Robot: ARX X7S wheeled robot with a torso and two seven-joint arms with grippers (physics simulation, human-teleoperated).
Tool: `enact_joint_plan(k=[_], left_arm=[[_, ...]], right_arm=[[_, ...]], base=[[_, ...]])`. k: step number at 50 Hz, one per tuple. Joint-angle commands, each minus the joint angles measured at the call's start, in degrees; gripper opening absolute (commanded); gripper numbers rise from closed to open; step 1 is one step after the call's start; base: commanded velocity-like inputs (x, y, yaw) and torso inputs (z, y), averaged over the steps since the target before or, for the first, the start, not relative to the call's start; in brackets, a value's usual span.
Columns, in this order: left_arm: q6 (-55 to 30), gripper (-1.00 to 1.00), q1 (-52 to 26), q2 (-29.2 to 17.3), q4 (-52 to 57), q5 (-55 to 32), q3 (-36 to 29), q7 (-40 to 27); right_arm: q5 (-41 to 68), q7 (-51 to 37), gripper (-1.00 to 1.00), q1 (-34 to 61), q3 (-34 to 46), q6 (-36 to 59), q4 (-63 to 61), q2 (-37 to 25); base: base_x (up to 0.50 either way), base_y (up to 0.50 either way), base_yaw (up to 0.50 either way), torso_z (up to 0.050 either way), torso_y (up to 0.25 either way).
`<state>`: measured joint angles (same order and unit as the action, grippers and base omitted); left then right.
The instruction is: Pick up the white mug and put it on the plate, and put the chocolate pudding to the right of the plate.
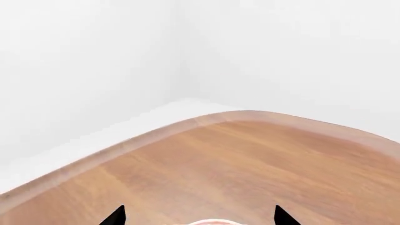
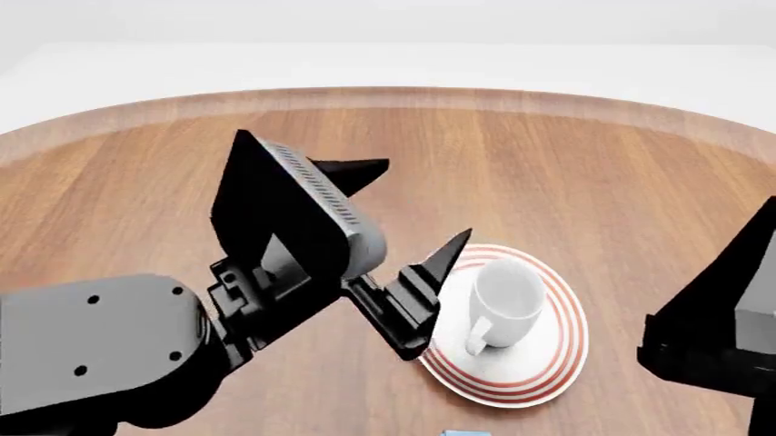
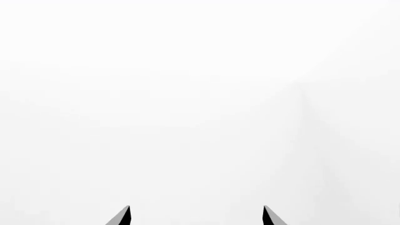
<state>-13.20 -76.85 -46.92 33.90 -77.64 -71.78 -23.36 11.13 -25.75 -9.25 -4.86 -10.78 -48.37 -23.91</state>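
No writing can be read anywhere; only a sliver of light blue [image 2: 462,432] shows at the head view's lower edge, too little to name. The white mug [image 2: 506,300], plain and glossy with a loop handle, stands upright on the plate [image 2: 546,368], which is white with red rings. The left claw [image 2: 419,204] hangs above the plate's left side, jaws spread wide and holding nothing. The right claw [image 3: 196,216] is likewise spread, empty, facing a blank white wall. The bench [image 2: 582,173] is round-edged, wood-grained; the room is white.
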Motion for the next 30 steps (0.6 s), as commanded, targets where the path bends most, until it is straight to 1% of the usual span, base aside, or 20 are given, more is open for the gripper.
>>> enact_joint_plan(k=[1,8,13,21,27,28,30], left_arm=[[6.88,1.0,2.89,-9.14,3.91,5.31,3.83,-1.13],[10.01,1.0,4.08,-13.69,1.93,5.76,5.58,-0.56],[10.8,1.0,4.36,-14.87,1.13,6.22,6.13,-0.82],[11.58,1.0,4.65,-15.37,-0.65,6.99,6.8,-2.17],[11.11,1.0,4.24,-15.37,-0.14,7.21,6.94,-2.49],[11.06,1.0,4.16,-15.4,-0.08,7.26,6.99,-2.52],[11.09,1.0,4.15,-15.38,-0.17,7.27,7.05,-2.55]], right_arm=[[-0.74,-0.65,1.0,-0.42,3.36,5.8,-1.86,0.41],[-2.5,0.22,1.0,-1.62,6.89,6.79,-2.75,0.54],[-2.73,0.25,1.0,-2.0,7.92,8.71,-4.14,0.27],[-2.42,0.8,1.0,-2.95,9.45,11.93,-6.65,-0.8],[-0.99,2.44,1.0,-4.66,12.93,17.15,-11.02,-3.02],[-0.42,2.18,1.0,-4.87,13.8,17.83,-11.55,-4.07],[0.62,-1.71,1.0,-4.12,17.03,18.42,-11.6,-8.2]], base=[[0.0,0.0,0.0,0.0,0.0],[0.0,0.0,0.0,0.0,0.0],[0.0,0.0,0.0,0.0,0.0],[0.0,0.0,0.0,0.0,0.0],[0.0,0.0,0.0,0.0,0.0],[0.0,0.0,0.0,0.0,0.0],[0.0,0.0,0.0,0.0,0.0]])
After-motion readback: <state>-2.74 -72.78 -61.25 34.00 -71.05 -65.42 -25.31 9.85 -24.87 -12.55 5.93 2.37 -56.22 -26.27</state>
